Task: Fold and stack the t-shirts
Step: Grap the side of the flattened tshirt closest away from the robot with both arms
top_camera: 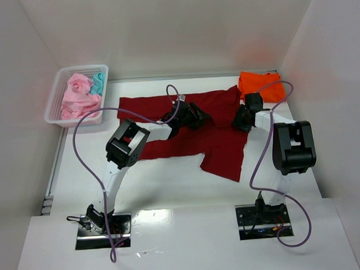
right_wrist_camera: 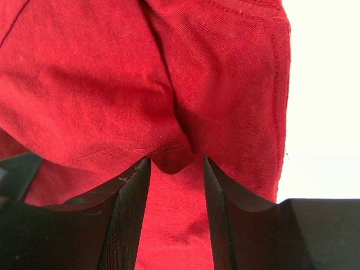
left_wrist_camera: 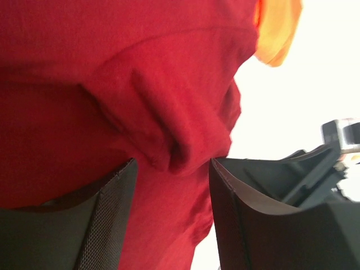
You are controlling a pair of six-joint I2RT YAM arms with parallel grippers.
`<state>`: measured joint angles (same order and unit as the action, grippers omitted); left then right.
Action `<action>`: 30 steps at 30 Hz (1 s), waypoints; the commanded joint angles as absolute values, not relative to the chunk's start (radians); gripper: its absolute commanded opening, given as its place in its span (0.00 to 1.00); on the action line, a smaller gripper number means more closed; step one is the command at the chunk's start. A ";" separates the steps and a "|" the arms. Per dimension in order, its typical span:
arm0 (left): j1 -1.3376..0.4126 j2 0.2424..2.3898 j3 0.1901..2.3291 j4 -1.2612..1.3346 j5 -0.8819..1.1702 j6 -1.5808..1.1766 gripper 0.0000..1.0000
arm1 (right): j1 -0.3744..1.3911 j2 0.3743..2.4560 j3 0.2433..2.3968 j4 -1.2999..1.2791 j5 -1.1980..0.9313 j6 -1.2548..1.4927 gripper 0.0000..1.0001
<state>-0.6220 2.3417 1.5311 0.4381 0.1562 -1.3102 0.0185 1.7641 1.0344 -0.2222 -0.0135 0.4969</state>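
- Nearest the camera, the two arm bases sat bolted at the front edge of the white table, with purple cables looping up from each.
- The dark red t-shirt lay spread across the middle of the table, its body stretched to the left and one part hanging down toward the near right.
- The left gripper was down on the shirt's upper middle. In the left wrist view its fingers stood apart, with a raised ridge of red cloth just past the tips and nothing pinched: released.
- The right gripper was down at the shirt's right edge. In the right wrist view a tuck of hemmed red cloth lay at the tips of the parted fingers, with a gap beside the right one, so it was not grasping the shirt there.
- Further back on the right, the orange t-shirt lay folded near the far right corner, just beside the red one.
- At the far left, the white mesh basket held crumpled pink t-shirts with a teal t-shirt at its right side.
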 commanded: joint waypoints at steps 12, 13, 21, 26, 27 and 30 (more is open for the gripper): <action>-0.615 2.362 1.552 0.517 0.155 -1.347 0.58 | -0.003 1.792 1.081 -0.152 0.011 0.503 0.47; -0.615 2.362 1.552 0.517 0.155 -1.347 0.57 | -0.003 1.792 1.081 -0.152 0.011 0.503 0.47; -0.624 2.405 1.591 0.508 0.135 -1.347 0.56 | -0.021 1.792 1.091 -0.152 0.011 0.503 0.46; -0.624 2.414 1.600 0.482 0.126 -1.347 0.56 | -0.041 1.792 1.100 -0.143 0.020 0.503 0.46; -0.624 2.414 1.600 0.482 0.126 -1.347 0.56 | -0.051 1.792 1.100 -0.143 0.020 0.503 0.46; -0.624 2.414 1.600 0.482 0.126 -1.347 0.52 | -0.051 1.792 1.100 -0.143 0.020 0.503 0.46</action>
